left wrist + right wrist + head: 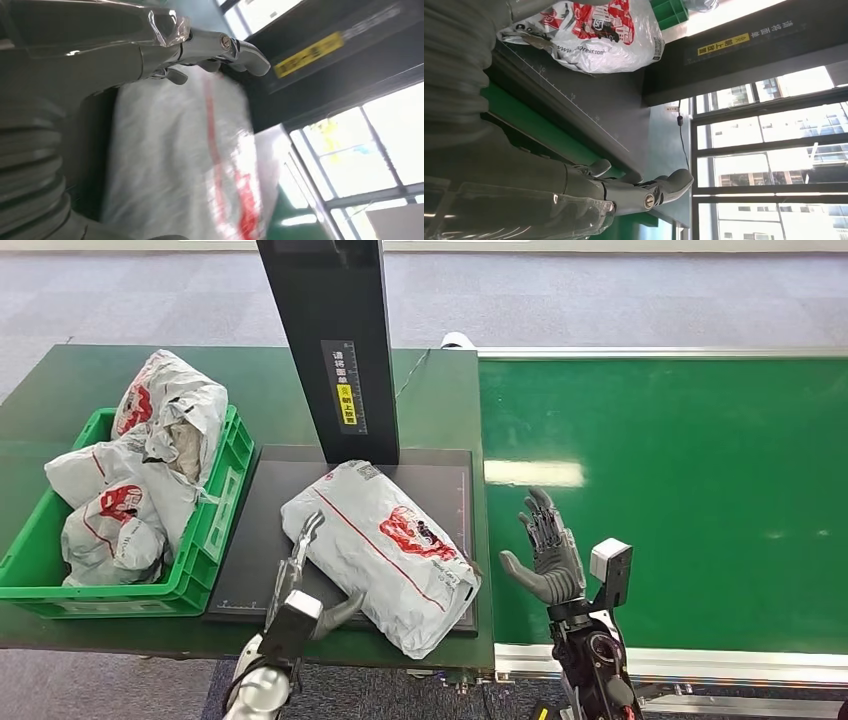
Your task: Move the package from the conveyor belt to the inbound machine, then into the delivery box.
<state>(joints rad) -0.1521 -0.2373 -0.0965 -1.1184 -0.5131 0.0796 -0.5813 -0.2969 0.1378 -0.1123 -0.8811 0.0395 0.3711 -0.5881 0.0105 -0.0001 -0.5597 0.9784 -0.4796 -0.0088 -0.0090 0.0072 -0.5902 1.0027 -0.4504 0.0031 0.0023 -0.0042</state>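
Note:
A white package [380, 550] with a red logo lies flat on the black platform [255, 540] of the inbound machine. My left hand [300, 565] is at the package's left near corner. Its fingers [305, 535] stretch straight along the left edge and its thumb touches the near edge. In the left wrist view the package [175, 160] is blurred, between the straight fingers [235, 50] and the thumb. My right hand [545, 545] is open and upright over the green conveyor belt [680, 500], just right of the platform, holding nothing. The right wrist view shows the package [594, 30] beyond its fingers [644, 192].
A green crate [215, 510] with several white packages stands on the table left of the platform. The machine's black column [335, 340] rises behind the package. The belt runs off to the right, with a metal rail [700, 665] along its near edge.

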